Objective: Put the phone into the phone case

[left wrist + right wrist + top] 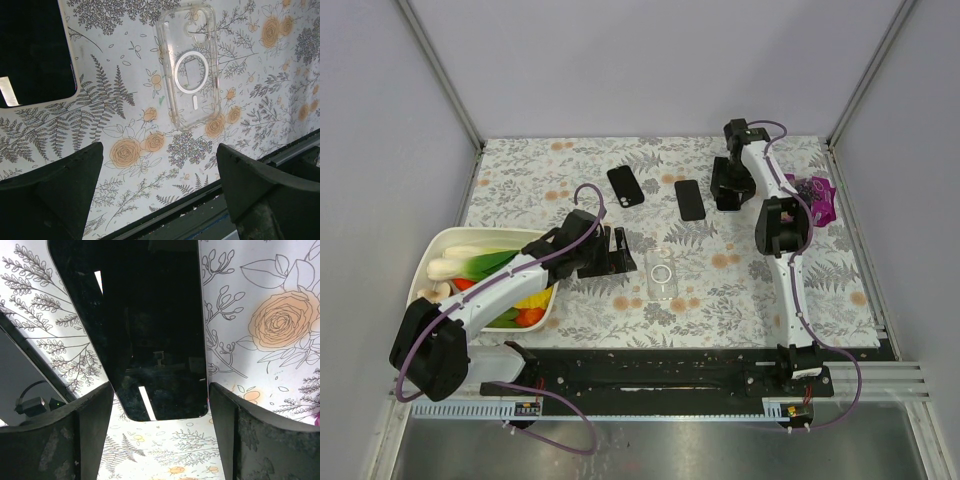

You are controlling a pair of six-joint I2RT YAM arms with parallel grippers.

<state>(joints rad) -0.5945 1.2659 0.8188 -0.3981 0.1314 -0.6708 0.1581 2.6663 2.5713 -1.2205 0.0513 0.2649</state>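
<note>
A black phone [690,199] lies flat on the flowered table, screen up. My right gripper [727,195] is low over it. In the right wrist view the phone [145,330] has its near end between my fingers, the right gripper [160,405] open with a pad close by each long edge. The clear phone case [661,275] with a white ring lies empty mid-table. My left gripper [620,250] is just left of it, open and holding nothing. In the left wrist view the case [192,70] lies beyond the left gripper [160,160].
A second black phone-like slab [625,185] lies left of the phone and another shows at the upper left of the left wrist view [35,50]. A white dish of vegetables [430,285] stands at the left. A purple object [817,196] sits far right. A black rail [660,370] runs along the near edge.
</note>
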